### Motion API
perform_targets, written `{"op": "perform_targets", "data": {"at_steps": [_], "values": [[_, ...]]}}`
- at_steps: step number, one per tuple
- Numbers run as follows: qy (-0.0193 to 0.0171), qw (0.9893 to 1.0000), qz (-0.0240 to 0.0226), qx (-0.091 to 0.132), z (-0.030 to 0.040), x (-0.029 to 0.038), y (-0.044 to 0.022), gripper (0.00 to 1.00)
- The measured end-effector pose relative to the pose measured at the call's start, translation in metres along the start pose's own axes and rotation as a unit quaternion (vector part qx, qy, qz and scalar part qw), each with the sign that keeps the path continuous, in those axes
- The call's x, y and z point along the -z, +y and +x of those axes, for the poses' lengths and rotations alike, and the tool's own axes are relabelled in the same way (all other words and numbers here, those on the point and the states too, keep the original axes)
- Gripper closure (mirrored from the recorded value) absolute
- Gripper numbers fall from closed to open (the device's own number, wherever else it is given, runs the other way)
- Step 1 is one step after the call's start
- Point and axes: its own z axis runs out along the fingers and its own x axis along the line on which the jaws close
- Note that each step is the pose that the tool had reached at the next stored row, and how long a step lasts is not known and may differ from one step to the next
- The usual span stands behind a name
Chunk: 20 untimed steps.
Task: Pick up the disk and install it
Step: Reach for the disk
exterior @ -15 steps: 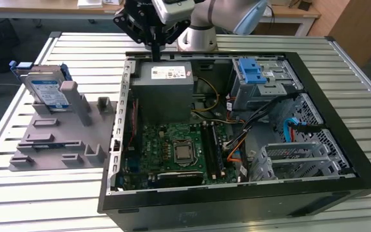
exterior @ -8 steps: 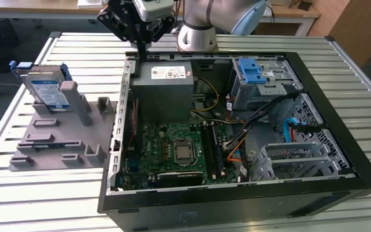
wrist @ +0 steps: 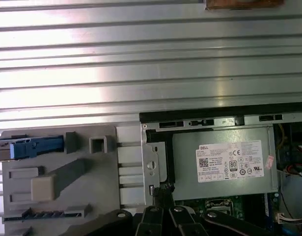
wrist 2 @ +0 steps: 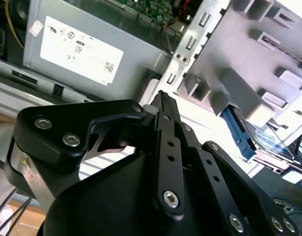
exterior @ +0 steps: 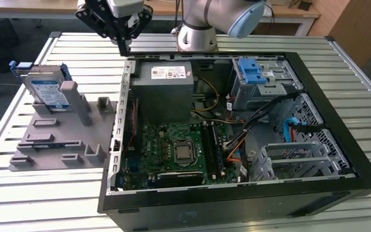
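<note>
The disk (exterior: pixel 49 92) is a silver drive with a white-and-blue label in a blue carrier. It stands on edge in a slot of the grey fixture (exterior: pixel 56 140) at the exterior view's left. Its blue frame edge shows in the first wrist view (wrist: pixel 38 147), and its label and carrier show in the second wrist view (wrist 2: pixel 268 140). My black gripper (exterior: pixel 122 46) hangs above the table at the far wall of the open computer case, to the right of the disk and well apart from it. Its fingers meet at one tip (wrist 2: pixel 163 98) (wrist: pixel 163 189) and hold nothing.
The open black computer case (exterior: pixel 237 195) lies on the slatted metal table (exterior: pixel 340 53). Inside are the grey power supply box (exterior: pixel 166 92), the motherboard (exterior: pixel 179 150), loose cables and a drive cage with a blue latch (exterior: pixel 253 72). The arm's base (exterior: pixel 195 34) stands behind the case.
</note>
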Motion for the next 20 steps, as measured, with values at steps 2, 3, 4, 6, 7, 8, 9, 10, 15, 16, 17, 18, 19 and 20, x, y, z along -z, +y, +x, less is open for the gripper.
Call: {"op": "perform_targets", "data": {"at_steps": [2,3,4,6,7,8,9,10,15,16,17,18,19,20], "values": [[0.0004,1.0000,0.0001,0.000,0.0068,-0.0002,0.0025,0.89],[0.0006,1.0000,0.0000,0.000,0.0100,-0.0004,0.0037,0.89],[0.0010,1.0000,0.0001,0.000,0.0136,-0.0007,0.0049,0.89],[0.0023,1.0000,0.0003,0.000,0.0220,-0.0012,0.0062,0.89],[0.0025,1.0000,0.0002,0.000,0.0265,-0.0017,0.0065,0.89],[0.0027,1.0000,0.0003,0.000,0.0310,-0.0022,0.0064,0.89],[0.0027,1.0000,0.0003,0.000,0.0355,-0.0029,0.0064,0.89],[0.0027,1.0000,0.0002,0.000,0.0404,-0.0039,0.0065,0.89],[0.0027,1.0000,0.0005,0.000,0.0632,-0.0085,0.0081,0.89],[0.0026,1.0000,0.0004,0.000,0.0677,-0.0093,0.0083,0.89],[0.0026,1.0000,0.0004,0.000,0.0723,-0.0099,0.0085,0.89],[0.0026,1.0000,0.0004,0.000,0.0773,-0.0103,0.0086,0.89],[0.0027,1.0000,0.0005,0.000,0.0818,-0.0105,0.0087,0.89],[0.0026,1.0000,0.0005,0.000,0.0863,-0.0109,0.0089,0.89]]}}
